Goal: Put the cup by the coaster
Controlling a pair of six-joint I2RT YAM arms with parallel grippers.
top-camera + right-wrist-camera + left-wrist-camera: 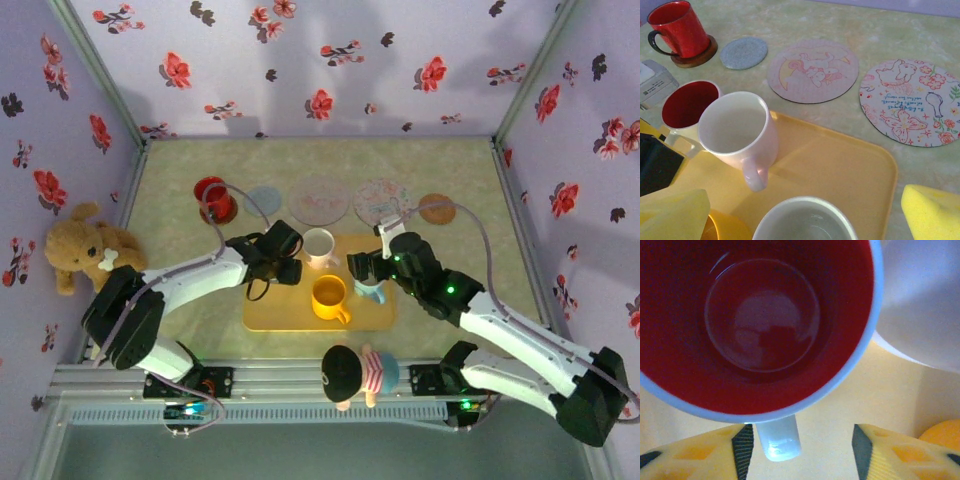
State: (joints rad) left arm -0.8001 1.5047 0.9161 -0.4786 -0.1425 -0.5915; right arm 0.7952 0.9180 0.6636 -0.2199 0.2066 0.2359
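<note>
A plush teddy (85,250) sits far left. At the back, a glossy red mug (677,27) stands on a round wooden coaster (702,56), with a flat, felt-like grey coaster (743,52) just beside it. On the smooth yellow tray (840,165), the left gripper (801,440) has its ribbed yellow fingers (695,455) apart astride the stubby handle (778,437) of the red-lined cup (760,320), not clamped. Close beside that are a white cup (737,130) and a yellow cup (329,297). The right gripper (802,215) gapes wide over a pale cup (805,220). Two printed round coasters (812,70) lie beyond.
</note>
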